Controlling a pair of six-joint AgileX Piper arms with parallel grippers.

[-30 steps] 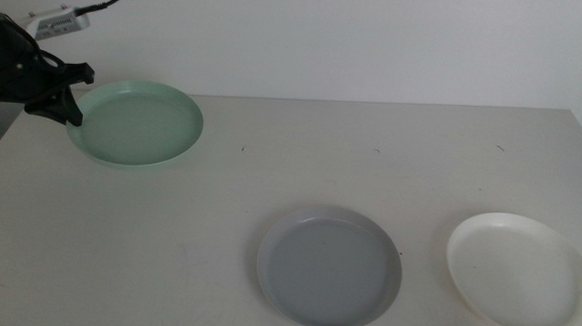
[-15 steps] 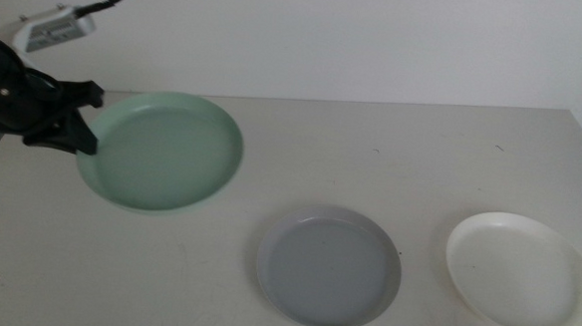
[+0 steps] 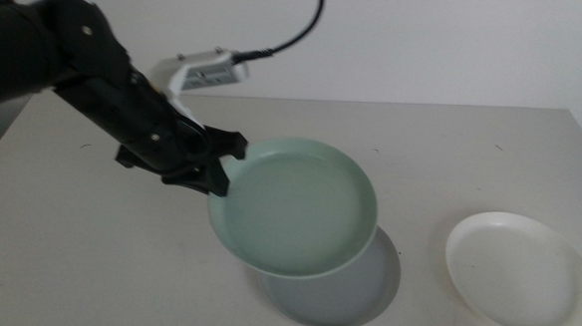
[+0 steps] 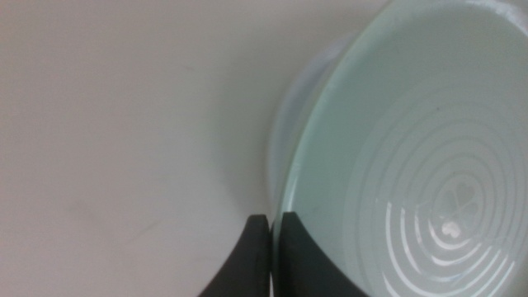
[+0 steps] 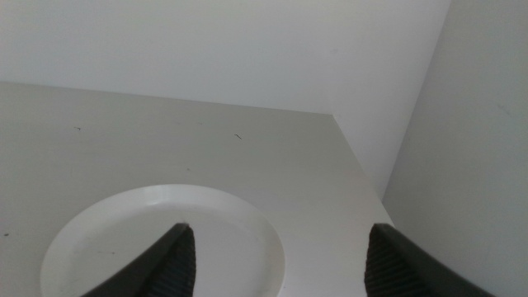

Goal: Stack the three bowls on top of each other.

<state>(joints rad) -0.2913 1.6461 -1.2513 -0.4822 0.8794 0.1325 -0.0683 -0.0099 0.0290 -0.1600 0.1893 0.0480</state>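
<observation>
While pinching the mint green bowl (image 3: 299,208) by its rim, the left gripper (image 3: 221,174) holds it mid-frame over the grey-blue bowl (image 3: 348,306). Out of frame, the right gripper (image 5: 276,247) stays part open, with the white bowl (image 3: 520,270) in its wrist view.

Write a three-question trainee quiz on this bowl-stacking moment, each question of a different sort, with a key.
1. True or false: the left hand grips the green bowl by its rim.
2. Multiple choice: the green bowl hangs over which bowl? A) the white bowl B) the grey bowl C) neither
3. Fill in: the right hand stays part open, with the ____ bowl in its wrist view.

Key: 1 true. 2 B; the grey bowl shows only as a crescent beneath the green one. 3 white; the right wrist view shows it between the spread jaws.
</observation>
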